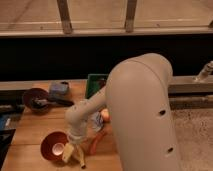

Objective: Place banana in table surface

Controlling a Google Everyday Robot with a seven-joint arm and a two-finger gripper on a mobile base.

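Observation:
The banana (pixel 76 156) is pale yellow with a dark end. It lies low at the front edge of the light brown wooden table surface (pixel 37 125), just right of a red bowl. My gripper (pixel 74 146) is at the end of the cream arm, directly above and against the banana. The arm's bulk does not hide where the gripper meets the banana.
A red bowl (pixel 51 146) with a small white thing inside stands left of the banana. An orange-red stick (pixel 98 142) lies to its right. A dark bowl with a utensil (pixel 35 98), a blue-grey object (pixel 59 89) and a green tray (pixel 94 81) sit at the back.

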